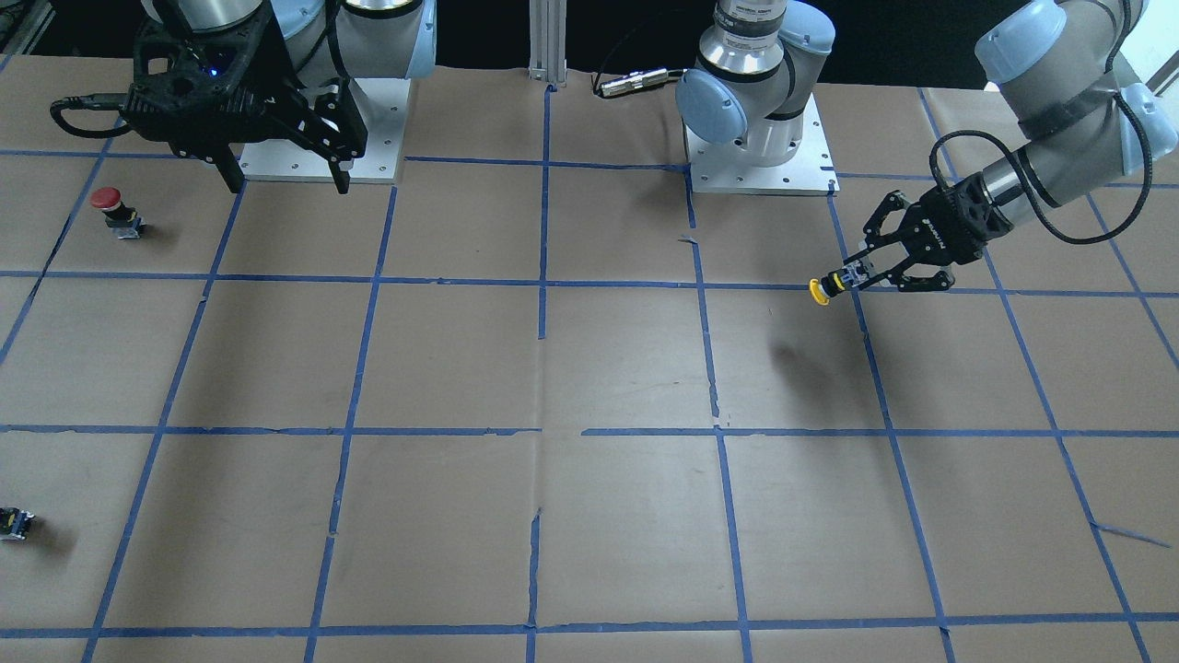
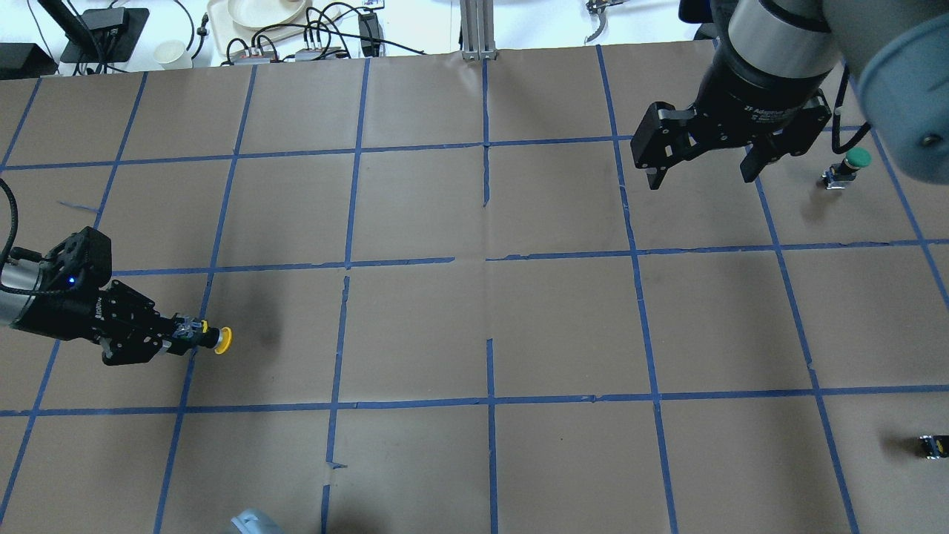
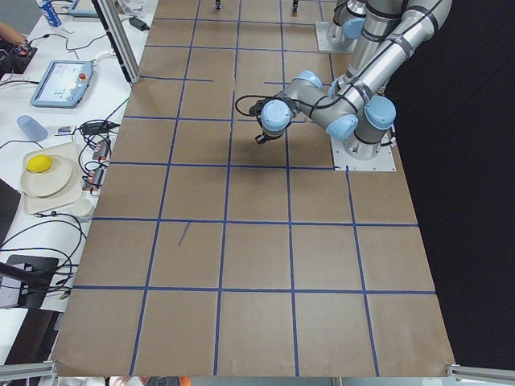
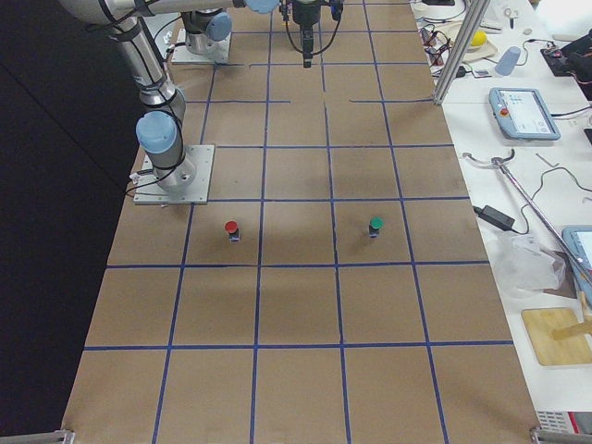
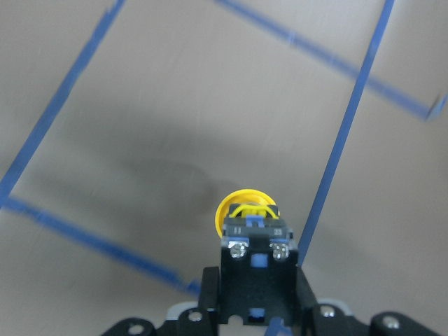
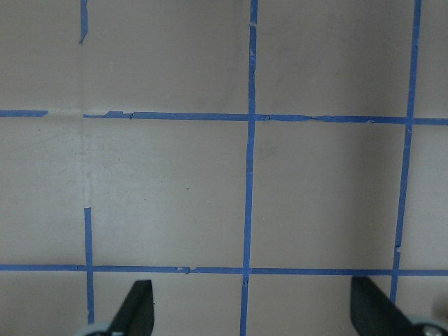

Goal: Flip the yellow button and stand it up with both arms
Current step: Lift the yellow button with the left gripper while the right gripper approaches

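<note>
My left gripper [image 1: 861, 273] is shut on the black-and-silver body of the yellow button [image 1: 818, 290] and holds it sideways above the table, with its cap pointing toward the table's middle. The overhead view shows this gripper [image 2: 182, 335] and the button [image 2: 222, 340] at the left. In the left wrist view the button [image 5: 246, 213] sits between the fingers, cap facing away. My right gripper [image 1: 285, 180] is open and empty, hanging high over the table, fingers down [image 2: 700, 174]. Its two fingertips [image 6: 140, 308] show at the bottom of the right wrist view.
A red-capped button [image 1: 110, 204] stands near the right arm's base. A green-capped button [image 2: 852, 163] stands at the far right. The red-capped button's black-and-yellow body shows at the overhead view's right edge. Blue tape lines grid the brown paper table [image 1: 589, 368].
</note>
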`<state>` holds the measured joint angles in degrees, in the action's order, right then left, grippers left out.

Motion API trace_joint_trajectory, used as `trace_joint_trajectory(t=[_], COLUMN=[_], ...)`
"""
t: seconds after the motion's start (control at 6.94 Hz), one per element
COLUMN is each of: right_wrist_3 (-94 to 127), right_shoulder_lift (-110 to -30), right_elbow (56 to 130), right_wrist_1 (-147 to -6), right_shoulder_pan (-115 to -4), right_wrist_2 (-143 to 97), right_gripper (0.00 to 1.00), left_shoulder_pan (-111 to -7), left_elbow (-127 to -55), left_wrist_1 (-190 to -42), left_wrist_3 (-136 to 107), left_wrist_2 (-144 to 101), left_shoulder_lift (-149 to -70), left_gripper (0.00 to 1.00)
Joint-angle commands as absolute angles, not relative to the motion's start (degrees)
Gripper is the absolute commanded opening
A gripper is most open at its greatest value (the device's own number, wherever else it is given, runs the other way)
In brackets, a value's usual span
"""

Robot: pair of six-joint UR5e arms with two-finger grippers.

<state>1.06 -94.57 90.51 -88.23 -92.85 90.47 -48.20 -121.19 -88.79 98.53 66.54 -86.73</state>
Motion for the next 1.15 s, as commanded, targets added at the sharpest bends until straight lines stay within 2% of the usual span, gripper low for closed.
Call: trace_joint_trajectory(t=[0.0, 0.29, 0.58, 1.01], right_wrist_3=[1.2, 1.4, 1.1, 3.4], right_shoulder_lift=[-94.5, -94.2, -94.7, -95.6], right_elbow=[90.4, 90.1, 89.8, 90.3], right_wrist_1=[-88.2, -88.2, -80.8, -63.7], right_shoulder_pan=[-92.4, -91.6, -84.1, -80.6], right_wrist_2=[90.4, 88.7, 79.6, 58.8], right_gripper=[0.99, 0.99, 0.99, 0.99], left_shoulder_pan=[-50.2, -53.3, -58.3, -73.3], left_elbow=[-121.1, -121.2, -121.2, -121.2], left_wrist_1=[-102.3, -114.0, -130.4, -136.6], left_wrist_3=[90.2, 85.9, 86.3, 86.1], left_wrist_2=[57.9, 48.4, 35.8, 16.3], left_shoulder_lift=[-84.8, -84.6, -84.3, -84.0], left_gripper=[0.08, 0.08, 0.08, 0.08])
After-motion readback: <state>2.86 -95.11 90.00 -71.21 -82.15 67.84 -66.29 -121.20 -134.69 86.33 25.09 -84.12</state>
